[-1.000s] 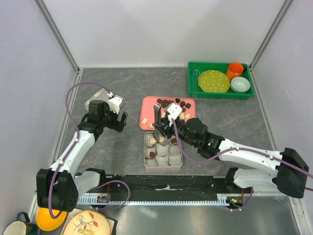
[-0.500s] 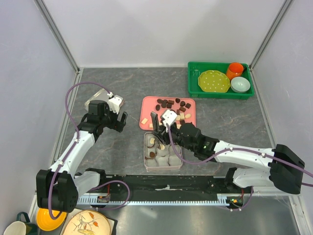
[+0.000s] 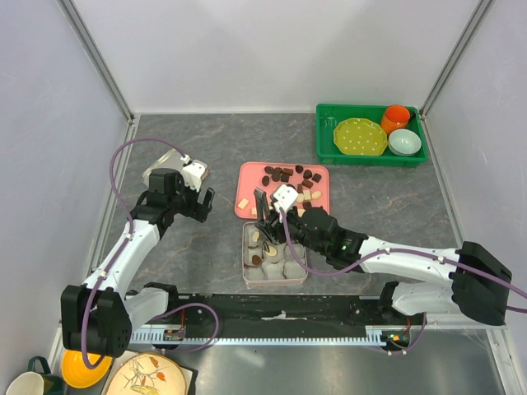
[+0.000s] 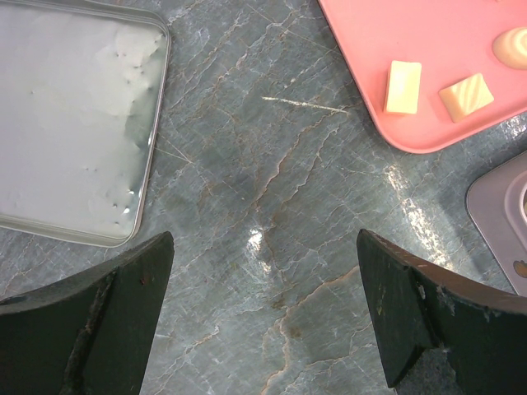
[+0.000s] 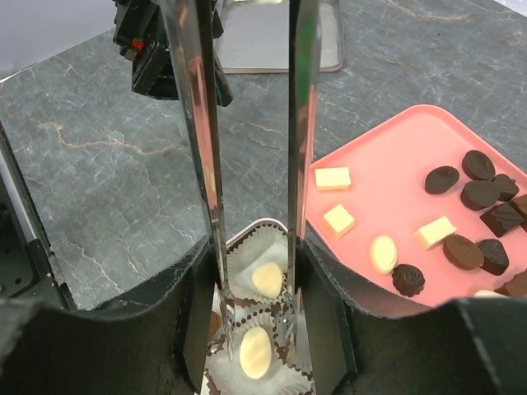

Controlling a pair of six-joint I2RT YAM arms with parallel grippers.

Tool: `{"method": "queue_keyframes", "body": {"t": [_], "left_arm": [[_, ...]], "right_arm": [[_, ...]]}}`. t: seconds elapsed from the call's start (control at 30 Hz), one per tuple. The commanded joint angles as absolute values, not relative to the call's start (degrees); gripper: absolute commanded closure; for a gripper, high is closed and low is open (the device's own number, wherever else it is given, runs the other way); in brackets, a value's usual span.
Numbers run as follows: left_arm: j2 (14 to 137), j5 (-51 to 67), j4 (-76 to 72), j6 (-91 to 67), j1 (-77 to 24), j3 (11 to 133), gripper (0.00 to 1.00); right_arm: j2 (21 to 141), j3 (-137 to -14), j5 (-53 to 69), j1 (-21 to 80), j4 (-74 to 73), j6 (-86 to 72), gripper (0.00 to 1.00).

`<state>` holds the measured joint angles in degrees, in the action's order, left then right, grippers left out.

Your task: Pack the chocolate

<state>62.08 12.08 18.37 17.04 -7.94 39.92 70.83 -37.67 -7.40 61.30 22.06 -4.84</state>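
Note:
My right gripper (image 5: 257, 309) holds metal tongs (image 5: 202, 164) that point down into the tin box (image 3: 244, 271) of white paper cups. The tong tips stand apart. Between them a cream-white oval chocolate (image 5: 256, 352) lies in a cup, with a second white piece (image 5: 268, 279) in the cup behind. Dark and white chocolate pieces (image 5: 464, 251) lie loose on the pink tray (image 5: 387, 164), which is just beyond the box (image 3: 251, 177). My left gripper (image 4: 263, 313) hangs open over bare table, left of the tray (image 3: 202, 202).
A flat tin lid (image 4: 66, 123) lies at the left, behind my left gripper. A green bin (image 3: 325, 144) at the back right holds a yellow plate, an orange cup and a pale bowl. Crockery sits below the table's near left edge.
My right arm has moved down, bringing the tongs into the box. The tong tips have spread apart. The left arm has stayed still.

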Motion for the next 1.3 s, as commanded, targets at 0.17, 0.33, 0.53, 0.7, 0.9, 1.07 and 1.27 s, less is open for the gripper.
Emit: {"method": "queue_keyframes", "body": {"t": [0.17,0.33,0.53,0.7,0.9,1.07,1.27], "left_arm": [[61.61,11.95,17.93,17.93,-7.56,40.87,0.01],[61.35,12.04,17.75,17.75,-7.56,40.78,0.01],[60.91,11.51,17.75,18.19,-7.56,40.61,0.01],[60.91,11.60,17.84,18.19,-7.56,40.69,0.01],[61.26,11.43,17.40,18.19,-7.56,40.52,0.01],[61.43,11.34,17.05,18.28,-7.56,40.34,0.01],[61.26,10.64,16.96,18.81,-7.56,40.25,0.01]], "right_arm": [[66.36,-43.67,-16.59,61.44,24.43,-0.45,0.55],[70.74,-46.67,-19.25,58.10,28.12,2.64,0.62],[79.08,-50.70,-17.85,51.77,34.27,2.02,0.63],[86.73,-54.31,-15.30,48.34,36.21,1.06,0.61],[93.59,-59.23,-9.24,48.16,37.00,-2.28,0.56],[97.46,-61.34,-6.43,48.16,39.11,-6.05,0.53],[100.81,-61.61,-2.03,48.25,40.16,-8.00,0.45]]}}
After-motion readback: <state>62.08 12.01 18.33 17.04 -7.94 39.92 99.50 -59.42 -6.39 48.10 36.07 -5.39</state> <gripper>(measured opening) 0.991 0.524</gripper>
